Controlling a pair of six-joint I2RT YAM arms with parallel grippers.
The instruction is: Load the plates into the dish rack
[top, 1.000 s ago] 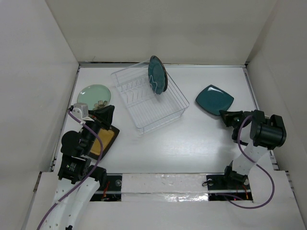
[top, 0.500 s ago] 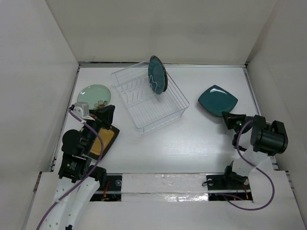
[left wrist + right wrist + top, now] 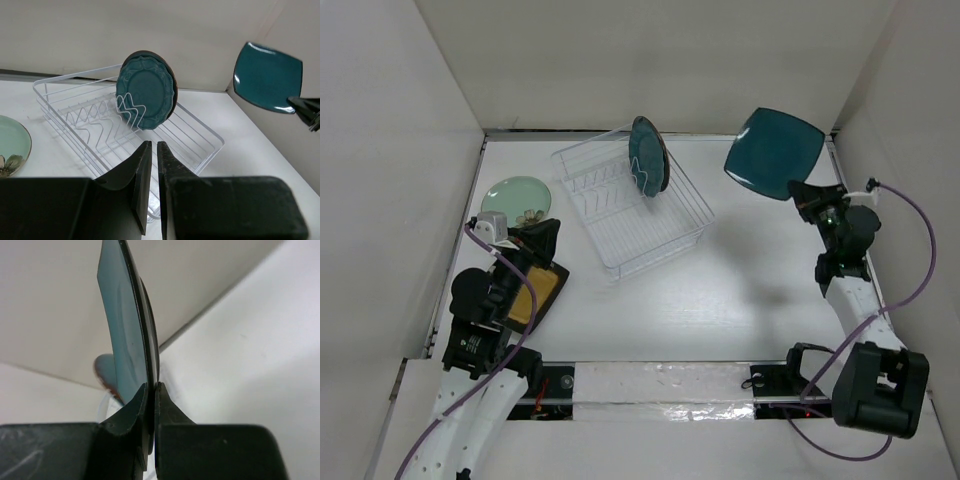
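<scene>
My right gripper [image 3: 804,193] is shut on the edge of a square dark teal plate [image 3: 774,153], held tilted in the air over the back right of the table. In the right wrist view that plate [image 3: 127,325] stands edge-on between the fingertips of the right gripper [image 3: 151,386]. The clear dish rack [image 3: 660,235] lies at the back middle, with a round scalloped teal plate [image 3: 648,155] upright in its tines. My left gripper [image 3: 542,240] is shut on nothing, above a mustard-yellow plate [image 3: 542,296]. A mint green plate [image 3: 516,197] lies flat at the left.
White walls close in the table on the left, back and right. From the left wrist, the rack [image 3: 80,117], its teal plate [image 3: 146,92] and the lifted square plate [image 3: 267,76] lie ahead of the left gripper [image 3: 151,145].
The right arm has lifted the square teal plate off the table and swung it up and towards the back. The left arm has not moved.
</scene>
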